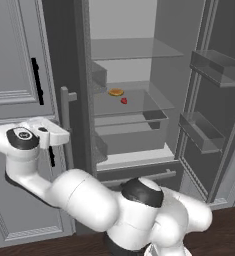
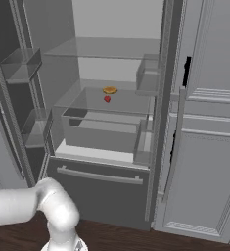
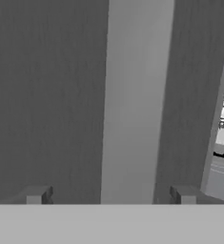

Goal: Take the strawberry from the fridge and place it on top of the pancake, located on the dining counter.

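No readable text, labels or numbers anywhere.

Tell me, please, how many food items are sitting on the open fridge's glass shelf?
2: an orange-tan round food toward the back of the middle shelf, and the strawberry just in front of it. Nothing else edible shows.

so there's a flat round orange-tan food item (image 1: 116, 92) sitting on a glass shelf, toward that shelf's back edge. Light grey panelled cabinets (image 1: 14, 75) with black handles (image 1: 37, 80) stand on the left of the left base view, and dark wood floor (image 2: 136, 238) runs underneath.
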### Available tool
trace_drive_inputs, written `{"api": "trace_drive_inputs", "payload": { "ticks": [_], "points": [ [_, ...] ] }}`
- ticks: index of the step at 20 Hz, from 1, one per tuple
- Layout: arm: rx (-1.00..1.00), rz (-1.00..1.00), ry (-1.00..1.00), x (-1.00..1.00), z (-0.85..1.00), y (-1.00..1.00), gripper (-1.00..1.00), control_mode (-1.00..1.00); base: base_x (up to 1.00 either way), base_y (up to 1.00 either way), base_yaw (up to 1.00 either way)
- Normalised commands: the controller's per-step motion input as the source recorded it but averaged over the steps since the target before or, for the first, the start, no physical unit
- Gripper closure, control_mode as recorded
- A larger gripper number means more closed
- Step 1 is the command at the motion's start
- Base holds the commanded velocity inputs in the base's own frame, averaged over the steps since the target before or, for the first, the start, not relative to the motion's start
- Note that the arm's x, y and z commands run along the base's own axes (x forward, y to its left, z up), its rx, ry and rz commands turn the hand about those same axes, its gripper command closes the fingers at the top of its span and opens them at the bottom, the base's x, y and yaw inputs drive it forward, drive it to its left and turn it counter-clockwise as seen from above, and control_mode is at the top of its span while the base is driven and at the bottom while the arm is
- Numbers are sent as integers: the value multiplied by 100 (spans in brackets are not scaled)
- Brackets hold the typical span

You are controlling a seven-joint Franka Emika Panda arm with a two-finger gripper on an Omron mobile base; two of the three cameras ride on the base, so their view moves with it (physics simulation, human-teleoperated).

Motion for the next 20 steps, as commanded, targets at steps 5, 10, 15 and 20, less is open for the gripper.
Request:
{"api": "trace_drive_inputs", "payload": {
  "ticks": [5,10,15,20],
  "points": [
    [2,-9,1,-4,-1,40,-100,-100,0,0,0],
    [19,22,4,-93,-22,-40,-100,-100,0,0,0],
    [40,46,1,-100,-25,-88,-100,-100,0,0,0],
    [50,38,0,-100,-17,-100,-100,-100,0,0,0]
  ]
}}
